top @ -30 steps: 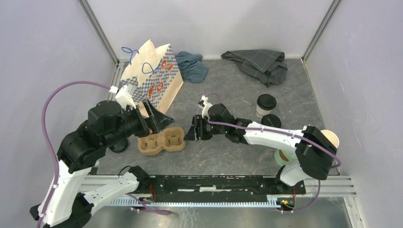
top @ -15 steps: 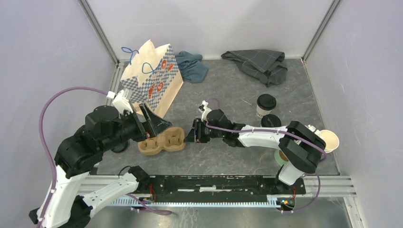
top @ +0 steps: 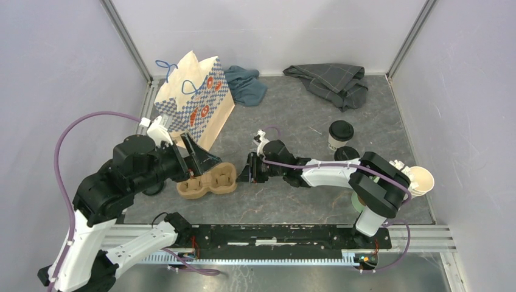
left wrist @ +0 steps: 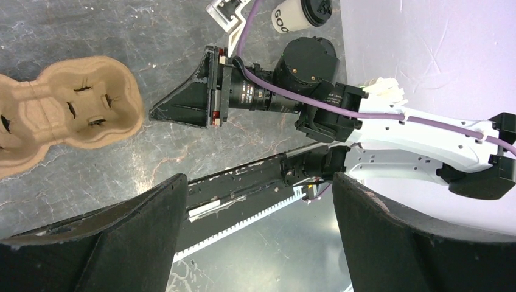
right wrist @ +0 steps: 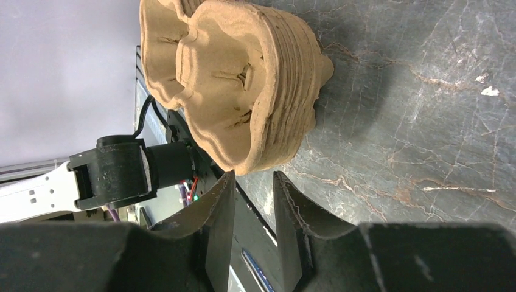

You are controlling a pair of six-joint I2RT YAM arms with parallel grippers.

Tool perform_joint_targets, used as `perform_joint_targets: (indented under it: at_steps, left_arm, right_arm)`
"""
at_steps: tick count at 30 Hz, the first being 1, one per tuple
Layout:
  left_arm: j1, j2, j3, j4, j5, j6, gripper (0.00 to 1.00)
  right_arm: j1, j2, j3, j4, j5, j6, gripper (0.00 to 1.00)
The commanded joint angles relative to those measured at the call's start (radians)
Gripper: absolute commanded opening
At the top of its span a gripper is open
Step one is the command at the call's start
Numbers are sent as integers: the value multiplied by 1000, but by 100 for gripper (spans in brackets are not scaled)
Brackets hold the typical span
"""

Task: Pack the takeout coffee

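The takeout coffee (top: 339,135), a white cup with a black lid, stands upright at the right of the mat, apart from both grippers; its side shows in the left wrist view (left wrist: 297,12). A brown moulded cup carrier (top: 207,180) lies at centre left. My right gripper (top: 244,170) is low at the carrier's right end, with the jaws a narrow gap apart and nothing between them; the carrier (right wrist: 243,79) sits just past the fingertips of this gripper (right wrist: 254,176). My left gripper (top: 204,159) hovers over the carrier's far edge, wide open and empty (left wrist: 258,182).
A checked paper bag (top: 195,103) stands at back left. A loose black lid (top: 347,153) lies by the coffee. A mint-green cup (top: 363,201) and a lidless white cup (top: 421,180) are at the right edge. A blue cloth (top: 246,85) and a grey cloth (top: 331,82) lie at the back.
My right arm's elbow has swung left and its gripper stays at the carrier's right end. My left arm has shifted slightly. The coffee has not moved.
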Motion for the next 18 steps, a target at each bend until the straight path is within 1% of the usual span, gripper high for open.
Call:
perform_joint_targets:
  at_steps: [1, 14, 18]
  left_arm:
    - [3, -1, -11, 23, 21, -32, 94]
    - [3, -20, -23, 23, 22, -47, 94]
    - [3, -26, -29, 23, 23, -55, 94]
  right_arm:
    - [-8, 16, 52, 69, -15, -8, 35]
    - [-15, 70, 112, 56, -34, -9, 34]
    - [-20, 69, 107, 52, -35, -15, 35]
